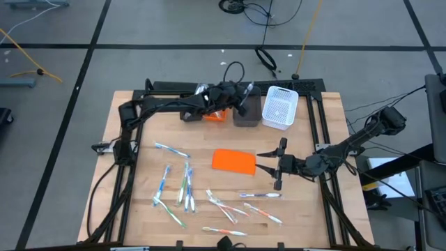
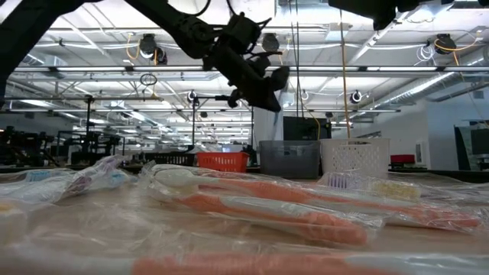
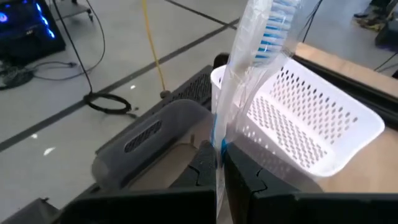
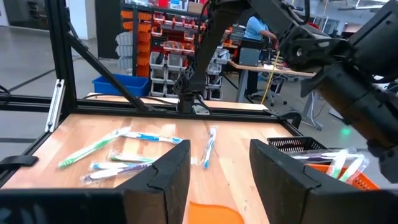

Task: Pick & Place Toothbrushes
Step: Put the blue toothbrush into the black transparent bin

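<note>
My left gripper (image 1: 237,94) is at the table's far edge, over the grey bin (image 1: 245,111), shut on a clear-wrapped toothbrush with blue bristles (image 3: 261,43). Several other toothbrushes (image 1: 185,185) lie flat on the wooden table's near half, and some wrapped ones (image 2: 252,206) lie close to the low camera. My right gripper (image 1: 279,164) hovers open beside the flat orange sheet (image 1: 233,162), its fingers (image 4: 171,180) holding nothing. More toothbrushes (image 4: 345,163) stand in the orange bin (image 1: 214,116). My left gripper pinches the wrapped toothbrush partway along its handle between its two fingers. The brush runs on beyond the fingertips, with the bristle head (image 3: 273,28) farthest out. It is lifted clear, over the grey bin (image 3: 149,140) and beside the white basket (image 3: 311,124).
A black bin (image 1: 191,111), the orange bin, the grey bin and a white perforated basket (image 1: 280,106) stand in a row along the far edge. A black frame rail (image 1: 324,125) borders the table. The room beyond has shelving and a person at a desk (image 4: 255,31).
</note>
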